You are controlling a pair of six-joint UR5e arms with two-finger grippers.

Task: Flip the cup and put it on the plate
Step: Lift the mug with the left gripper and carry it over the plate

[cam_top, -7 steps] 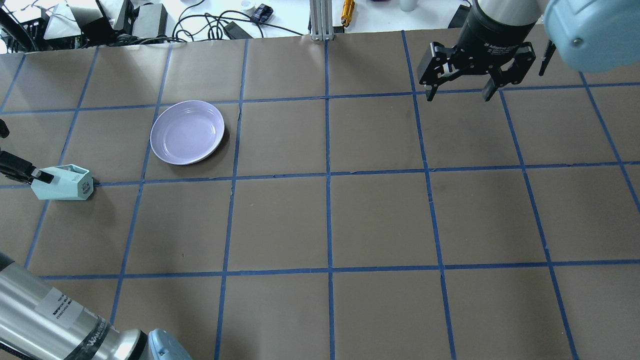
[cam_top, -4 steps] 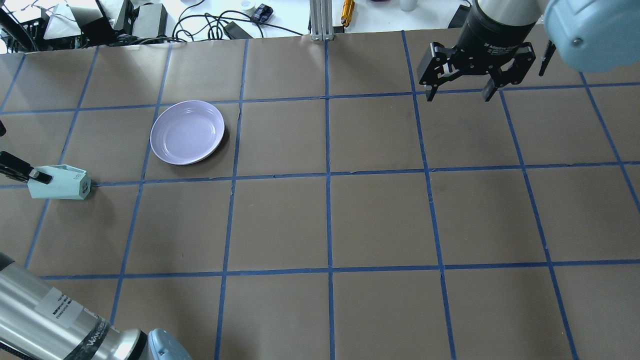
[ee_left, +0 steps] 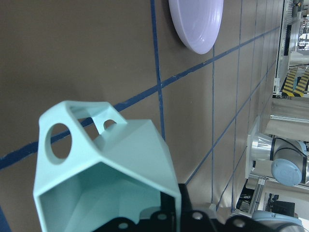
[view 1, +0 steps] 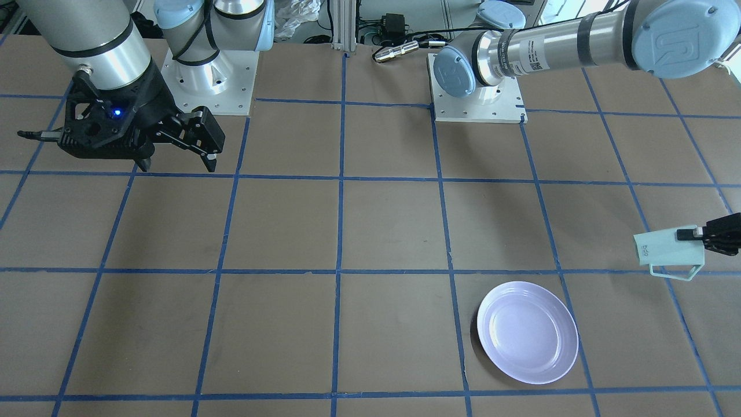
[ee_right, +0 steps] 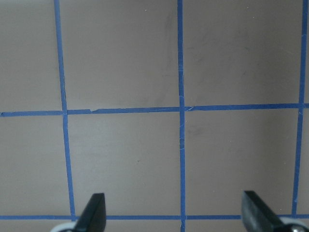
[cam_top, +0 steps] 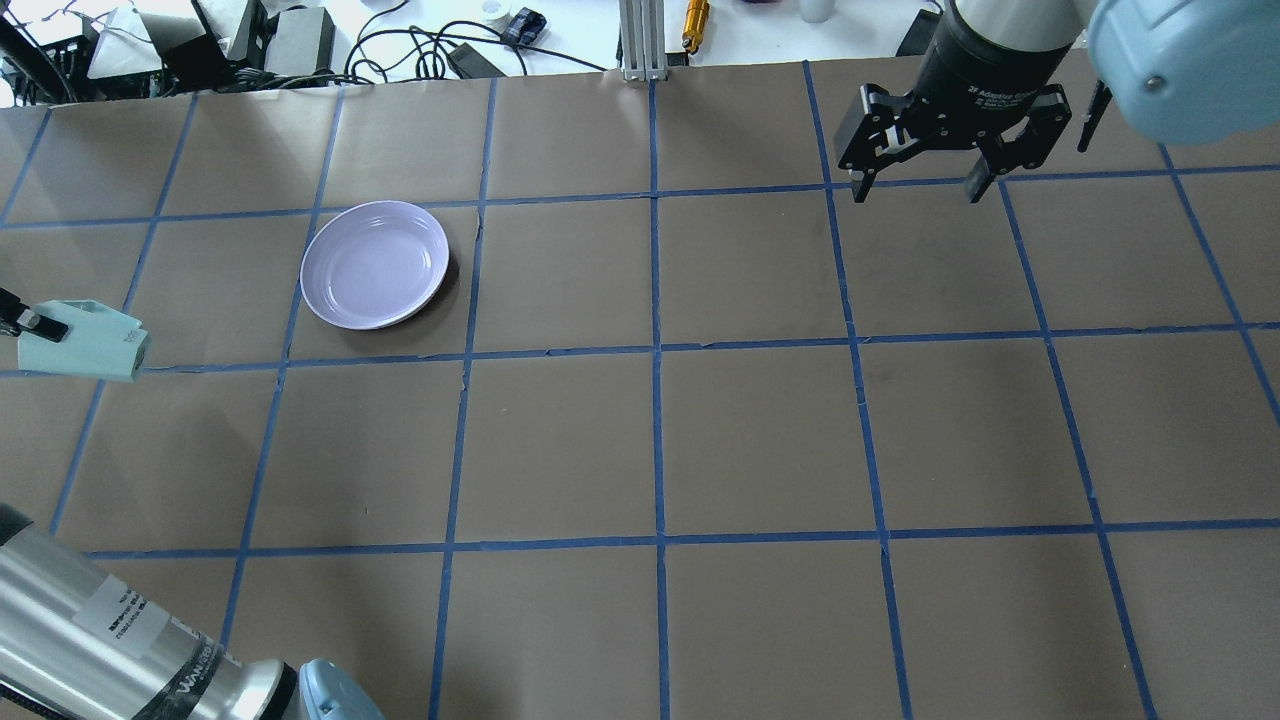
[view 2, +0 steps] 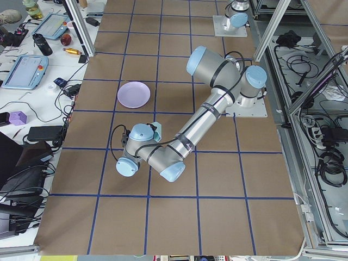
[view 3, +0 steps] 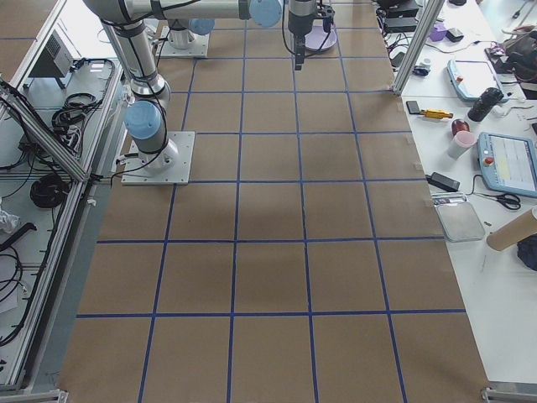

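Note:
The pale mint-green cup [cam_top: 85,343] lies on its side in the air, clear of the table, at the left edge of the overhead view. My left gripper [cam_top: 28,322] is shut on its rim wall. In the front view the cup [view 1: 666,248] shows its handle hanging down, with the left gripper [view 1: 689,234] at the right edge. In the left wrist view the cup [ee_left: 111,174] opens toward the camera. The lavender plate [cam_top: 375,264] sits empty on the table, right of and beyond the cup; it also shows in the front view [view 1: 528,331]. My right gripper [cam_top: 915,185] hangs open and empty at the far right.
Cables and boxes [cam_top: 300,40] and an aluminium post [cam_top: 640,40] line the table's far edge. The arms' base plates [view 1: 477,98] sit on the robot's side. Blue tape marks a grid on the brown table top [cam_top: 660,440].
My left gripper has carried the cup leftward and turned it, so its marked base now faces away from the overhead camera. The right arm and the plate have not moved.

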